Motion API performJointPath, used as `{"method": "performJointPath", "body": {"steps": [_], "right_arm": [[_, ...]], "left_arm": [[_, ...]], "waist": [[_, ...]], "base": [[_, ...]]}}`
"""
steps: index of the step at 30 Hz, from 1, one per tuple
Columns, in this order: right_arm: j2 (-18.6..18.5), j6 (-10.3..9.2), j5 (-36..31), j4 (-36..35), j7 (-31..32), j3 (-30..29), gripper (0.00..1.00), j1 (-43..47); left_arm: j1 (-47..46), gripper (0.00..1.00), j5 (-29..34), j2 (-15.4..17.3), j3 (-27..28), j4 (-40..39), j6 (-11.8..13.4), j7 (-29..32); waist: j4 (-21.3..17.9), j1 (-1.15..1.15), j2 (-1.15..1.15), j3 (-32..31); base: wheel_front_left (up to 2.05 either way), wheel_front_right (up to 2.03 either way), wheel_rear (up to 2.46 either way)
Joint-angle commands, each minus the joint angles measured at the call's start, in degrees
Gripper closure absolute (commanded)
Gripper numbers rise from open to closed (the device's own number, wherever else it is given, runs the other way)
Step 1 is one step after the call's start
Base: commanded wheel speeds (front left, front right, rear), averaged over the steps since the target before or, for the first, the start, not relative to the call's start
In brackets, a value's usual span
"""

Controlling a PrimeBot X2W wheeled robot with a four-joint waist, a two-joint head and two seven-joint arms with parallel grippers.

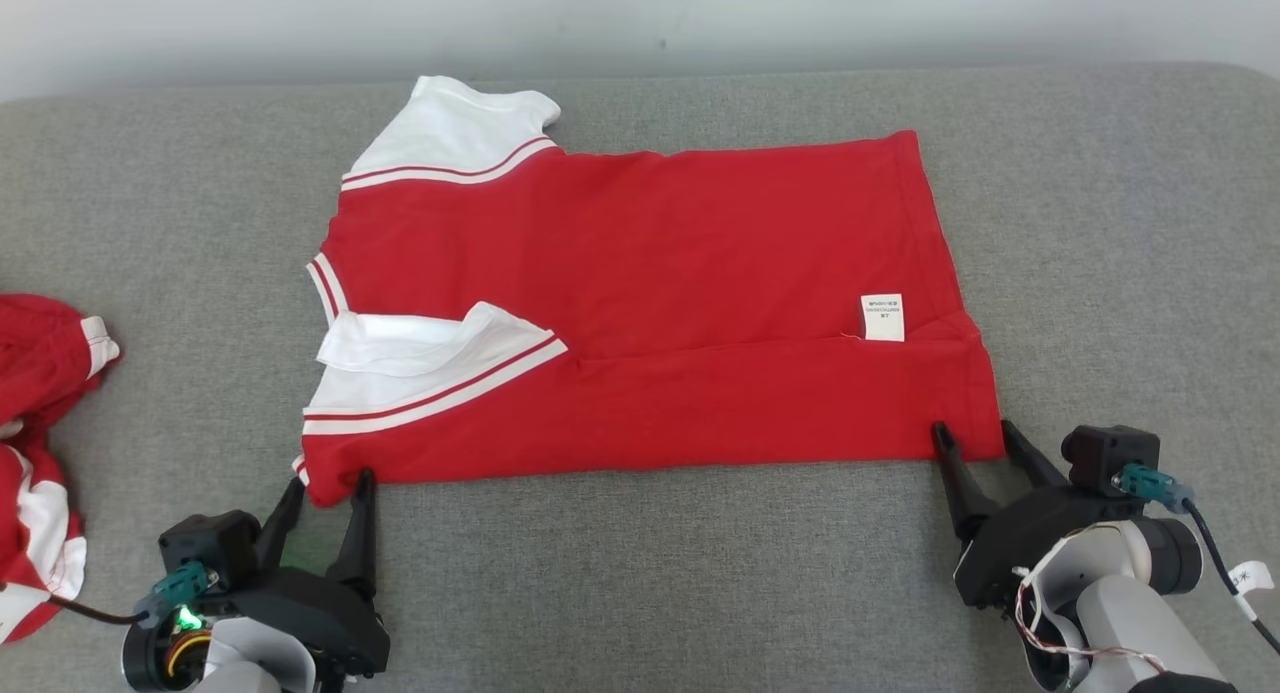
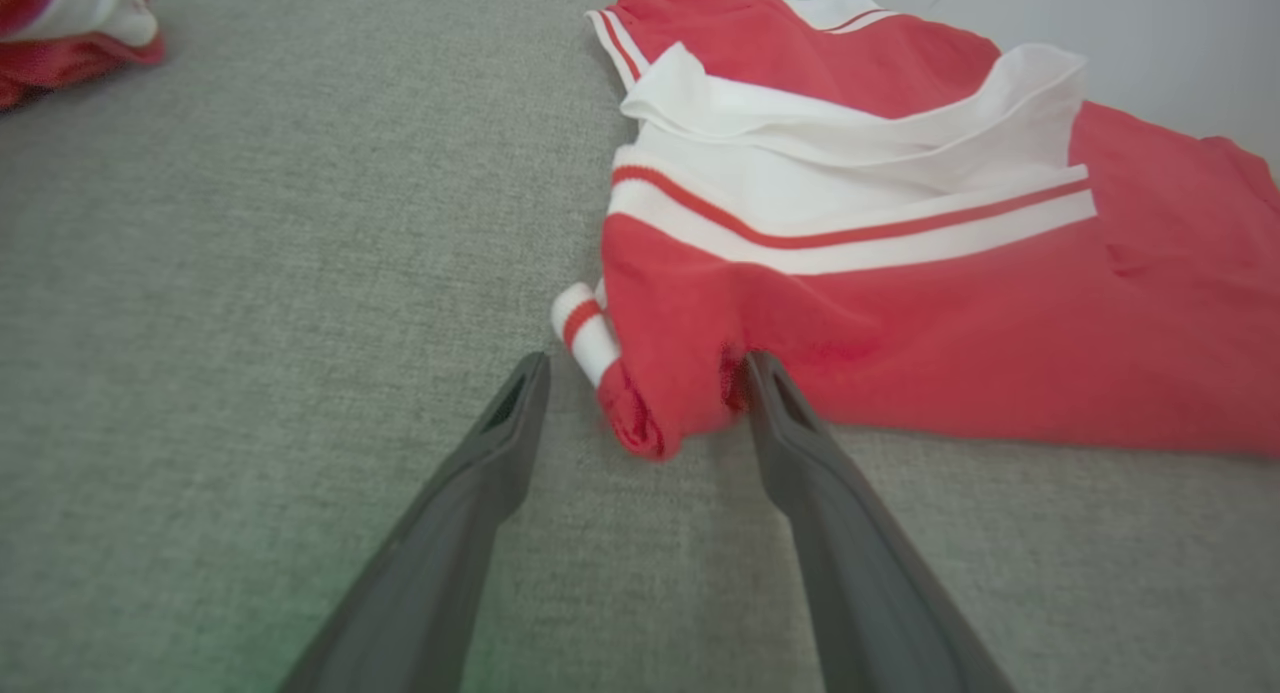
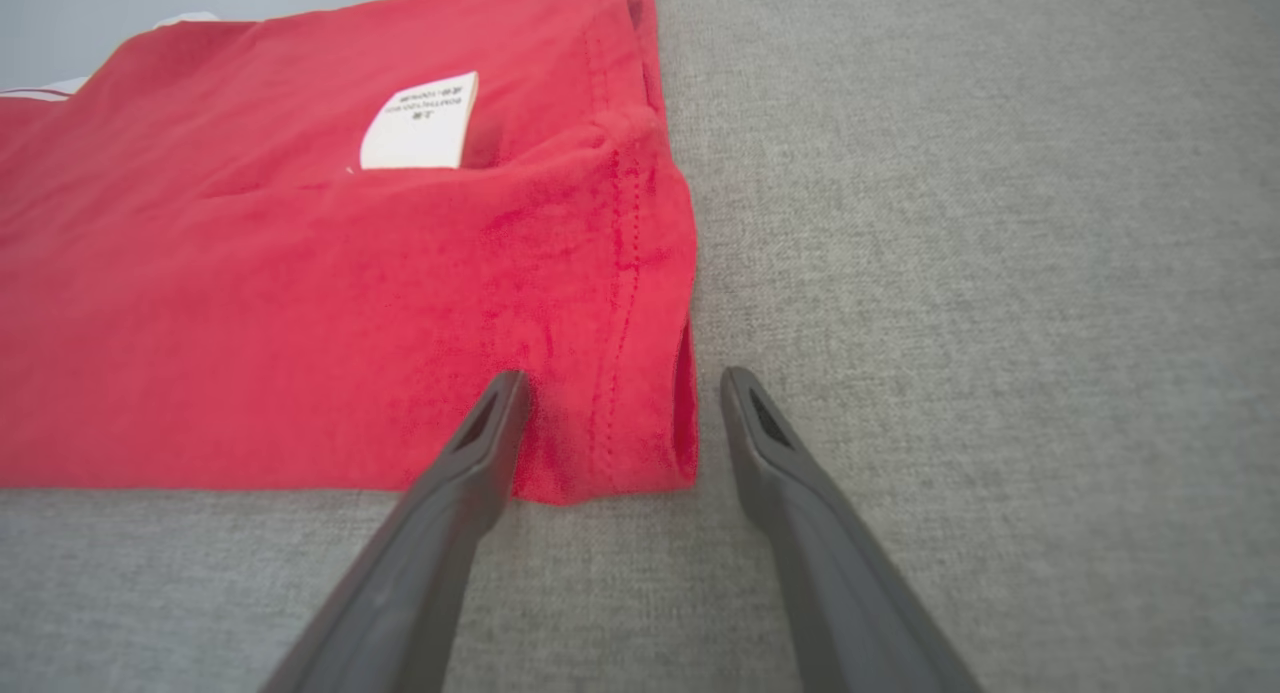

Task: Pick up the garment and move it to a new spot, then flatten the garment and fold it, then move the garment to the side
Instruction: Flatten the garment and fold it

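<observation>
The red shirt (image 1: 640, 303) lies flat on the grey cushion (image 1: 650, 573), its near edge folded over. The left gripper (image 1: 332, 479) straddles the shirt's near sleeve-side corner, fingers apart. The right gripper (image 1: 974, 428) straddles its near hem corner, also apart. Left of the shirt, another red-and-white garment (image 1: 40, 453) is cut off. The shirt has white striped sleeves and a white label (image 1: 883, 317).

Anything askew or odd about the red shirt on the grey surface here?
Mildly. The near white sleeve of the red shirt is rumpled, not flat. A striped cuff pokes out beside the left gripper, and a care label shows near the hem.
</observation>
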Motion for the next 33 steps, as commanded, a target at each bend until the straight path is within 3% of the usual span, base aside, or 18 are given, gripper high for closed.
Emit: {"method": "performJointPath", "body": {"steps": [1,2,3,12,18,27,28,29,30,33], "right_arm": [[0.6,-0.13,0.2,1.7,0.3,0.5,0.43,-0.4],[0.9,-0.13,0.5,2.4,0.0,0.7,1.0,-0.7],[0.8,-0.13,0.8,3.0,-0.3,0.8,1.0,-0.9],[-1.7,-0.13,5.2,2.7,-4.3,0.1,1.0,3.2],[-2.8,-0.13,8.0,-5.1,-3.5,-3.1,1.0,13.2],[0.5,-0.13,6.0,-19.9,5.7,-7.6,1.0,25.8],[0.9,-0.13,5.7,-20.9,6.6,-8.0,0.61,26.1],[1.3,-0.13,5.2,-21.7,7.6,-8.6,0.13,26.3],[1.6,-0.13,4.9,-22.6,8.2,-9.1,0.0,26.5],[2.7,-0.14,3.8,-24.7,9.5,-10.3,0.0,27.2]], "left_arm": [[-0.6,0.37,-0.1,-0.3,-0.2,1.2,-0.5,0.0],[-0.8,0.71,-0.5,-0.7,-0.2,1.9,-0.9,-0.1],[-0.9,0.98,-0.6,-1.1,-0.5,2.8,-1.5,-0.1],[3.4,1.0,-1.5,-1.4,-0.3,4.5,-3.4,-1.2],[12.4,1.0,-2.7,-0.6,-0.1,-3.4,-0.8,-0.7],[21.4,1.0,-3.7,1.7,-0.4,-14.6,4.1,2.7],[21.5,0.97,-3.6,1.8,-0.4,-15.2,4.4,2.8],[21.6,0.53,-3.8,1.8,-0.2,-15.7,4.7,2.8],[21.6,0.0,-3.8,1.9,-0.1,-16.0,4.9,2.8],[21.4,0.0,-3.4,2.0,-0.1,-16.5,5.3,2.6]], "waist": [[0.2,0.0,0.0,-0.1],[0.4,0.0,0.0,-0.2],[0.6,0.0,0.0,-0.5],[1.3,0.0,0.0,-6.2],[2.3,0.0,0.0,-9.5],[2.9,0.0,0.0,-9.3],[2.9,0.0,0.0,-9.1],[2.9,0.0,0.0,-9.0],[2.9,0.0,0.0,-9.0],[2.8,0.0,0.0,-9.0]], "base": [[0.0,0.0,0.0],[0.0,0.0,0.0],[0.0,0.0,0.0],[0.0,0.0,0.0],[0.0,0.0,0.0],[0.0,0.0,0.0],[0.0,0.0,0.0],[0.0,0.0,0.0],[0.0,0.0,0.0],[0.0,0.0,0.0]]}}
